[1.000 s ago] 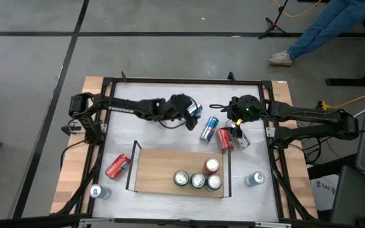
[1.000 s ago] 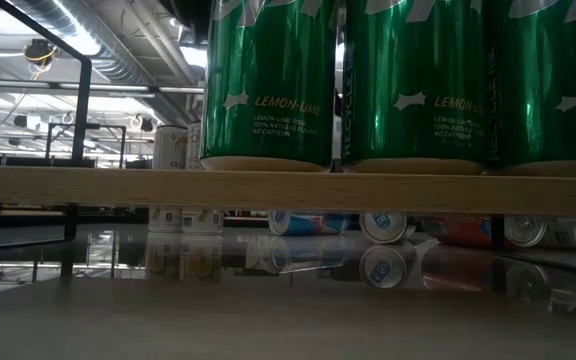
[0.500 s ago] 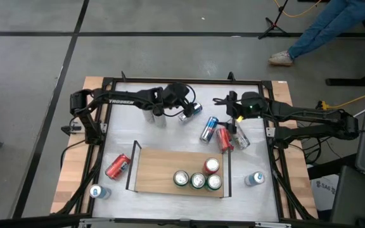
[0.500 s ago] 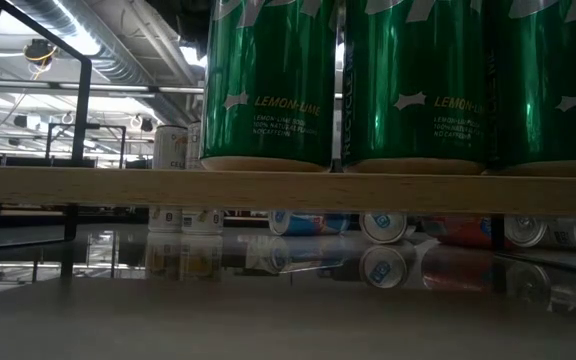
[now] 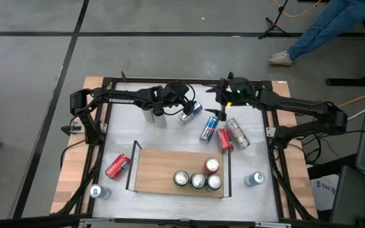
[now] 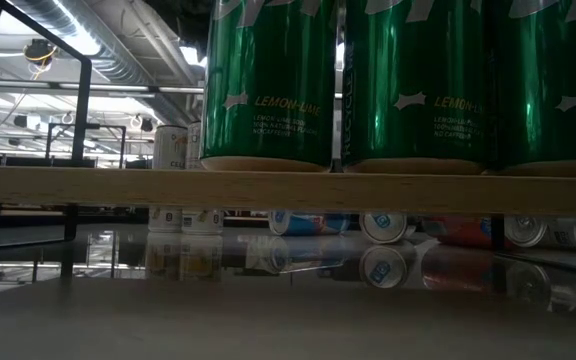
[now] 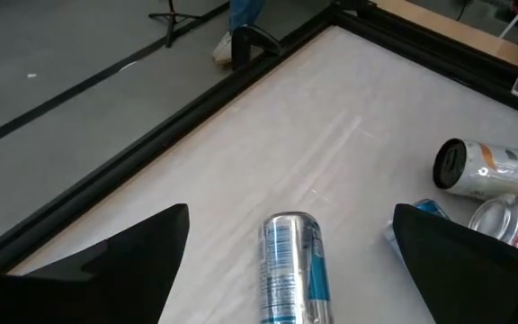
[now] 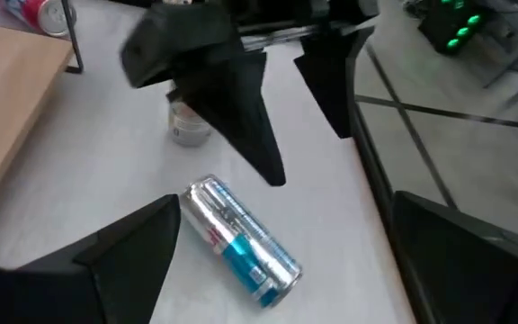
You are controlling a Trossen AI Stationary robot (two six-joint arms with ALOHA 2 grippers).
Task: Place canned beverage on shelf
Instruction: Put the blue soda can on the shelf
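While both arms hang over the far side of the counter (image 5: 170, 140), left pincer (image 5: 184, 107) is spread above a lying silver-blue can (image 5: 189, 113); right pincer (image 5: 219, 99) spread, empty. Shelf (image 5: 157, 171) sits near-centre, four cans (image 5: 198, 178) standing on its right end.

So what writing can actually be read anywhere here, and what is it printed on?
"LEMON-LIME": on the green cans standing on the shelf, seen twice in the low view.
"TROSSEN": white letters on the left arm, only just legible from above.
Small print under "LEMON-LIME": too small to read.
Label on the silver can lying on the table: cut off, unreadable.
Print on the cans lying beyond the shelf: blurred.
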